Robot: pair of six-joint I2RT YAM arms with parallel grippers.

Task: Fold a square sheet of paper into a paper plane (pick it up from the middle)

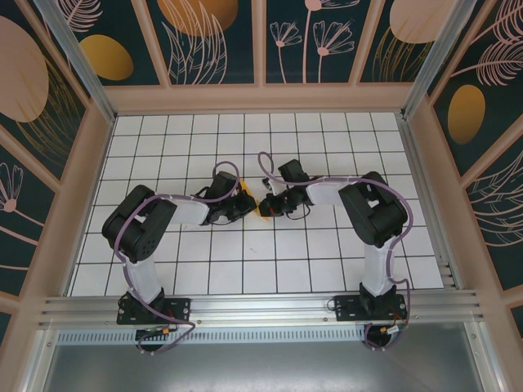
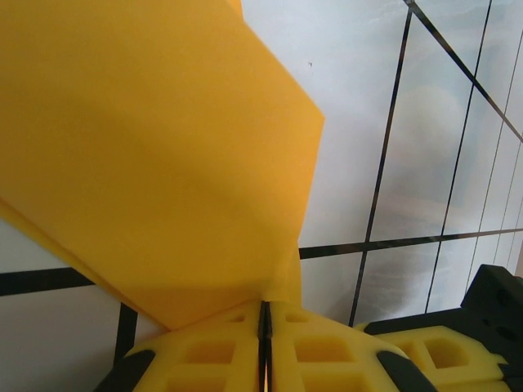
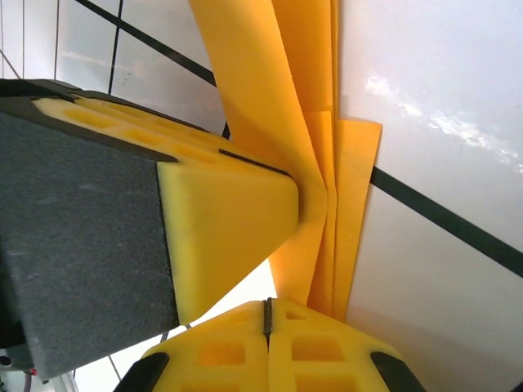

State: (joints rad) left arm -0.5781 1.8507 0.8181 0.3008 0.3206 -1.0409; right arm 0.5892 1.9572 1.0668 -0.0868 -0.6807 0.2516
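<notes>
Grippers number two, left gripper [image 2: 264, 310] and right gripper [image 3: 266, 306], only the left clamped on the single folded paper sheet [image 2: 147, 163].

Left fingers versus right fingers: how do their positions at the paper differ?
The left fingers pinch the paper below one broad flap; the right fingers are shut beside narrow stacked folds. From above, left fingers enter from the left, right fingers from the right. Both are shut, but only the left on the paper.
</notes>
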